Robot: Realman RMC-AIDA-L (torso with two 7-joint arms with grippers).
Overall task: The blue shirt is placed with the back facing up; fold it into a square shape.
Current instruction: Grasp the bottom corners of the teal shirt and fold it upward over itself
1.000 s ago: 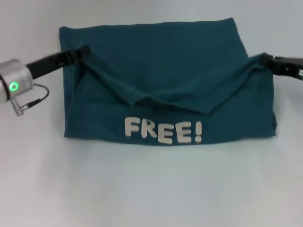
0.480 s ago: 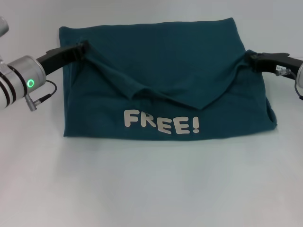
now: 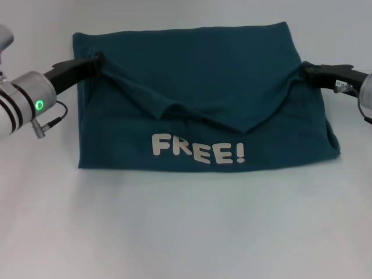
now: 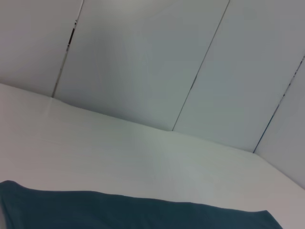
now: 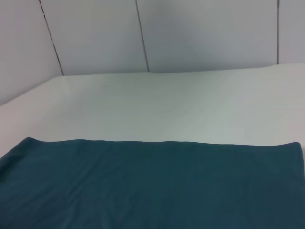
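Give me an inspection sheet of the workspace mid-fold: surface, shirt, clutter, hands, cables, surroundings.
Surface: white table, plain, no marks seen.
Job's thing: blue shirt lies partly folded; a flap held at both ends sags in the middle above the off-white "FREE!" lettering.
Clutter: nothing seen.
Hands: left hand pinches the flap at the shirt's left side; right hand pinches it at the right side.
Cables: a thin black cable loops under the left wrist, off the fabric.
Surroundings: pale panelled wall behind the table.
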